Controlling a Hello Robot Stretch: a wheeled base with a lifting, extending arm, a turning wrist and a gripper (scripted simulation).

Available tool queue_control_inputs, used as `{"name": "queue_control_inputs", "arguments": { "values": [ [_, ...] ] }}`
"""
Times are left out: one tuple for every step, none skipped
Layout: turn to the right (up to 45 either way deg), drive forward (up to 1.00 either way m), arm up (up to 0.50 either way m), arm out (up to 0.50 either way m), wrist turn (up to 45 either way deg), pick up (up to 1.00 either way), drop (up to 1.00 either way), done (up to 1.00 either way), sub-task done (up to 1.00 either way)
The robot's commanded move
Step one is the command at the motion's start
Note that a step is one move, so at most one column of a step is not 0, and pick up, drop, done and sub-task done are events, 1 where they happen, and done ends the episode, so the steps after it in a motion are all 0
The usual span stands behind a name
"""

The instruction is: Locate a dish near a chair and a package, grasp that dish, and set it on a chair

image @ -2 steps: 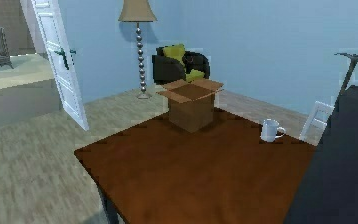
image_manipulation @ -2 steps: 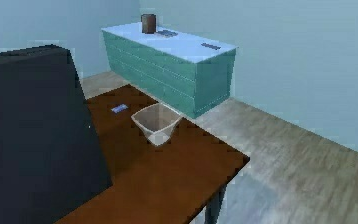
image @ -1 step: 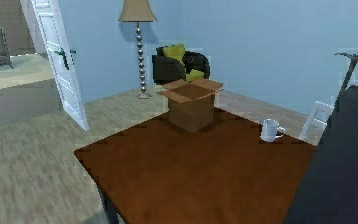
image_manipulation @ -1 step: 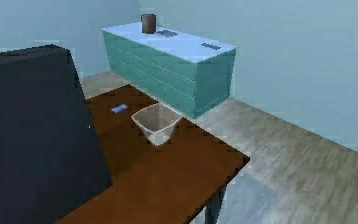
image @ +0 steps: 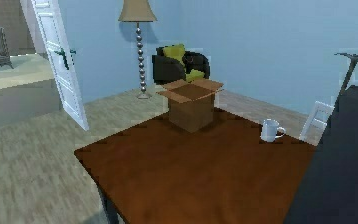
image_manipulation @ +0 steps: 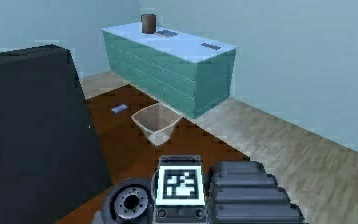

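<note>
An open cardboard box (image: 193, 105) stands at the far end of a dark brown wooden table (image: 187, 170), with a white mug (image: 271, 130) on the same tabletop off to the box's right. Beyond the box, a dark armchair (image: 172, 68) with yellow-green cushions (image: 175, 53) sits against the blue wall. A floor lamp (image: 140, 50) rises just left of the armchair, and farther left of the box a white door (image: 62, 60) stands ajar.

The table (image: 177, 175) was bare wood in its near half. A cardboard box (image: 192, 105) and a white mug (image: 271, 130) stood toward its far edge; a dark chair back (image: 337, 165) blocked the forward view's right. A pale basket (image_manipulation: 157, 123) stood near the teal dresser (image_manipulation: 172, 68).
</note>
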Motion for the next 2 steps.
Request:
{"name": "queue_control_inputs", "arguments": {
  "values": [
    [0.0, 0.00, 0.00, 0.34, 0.0, 0.00, 0.00, 0.00, 0.00],
    [0.0, 0.00, 0.00, 0.00, 45.0, 0.00, 0.00, 0.00, 0.00]
  ]
}}
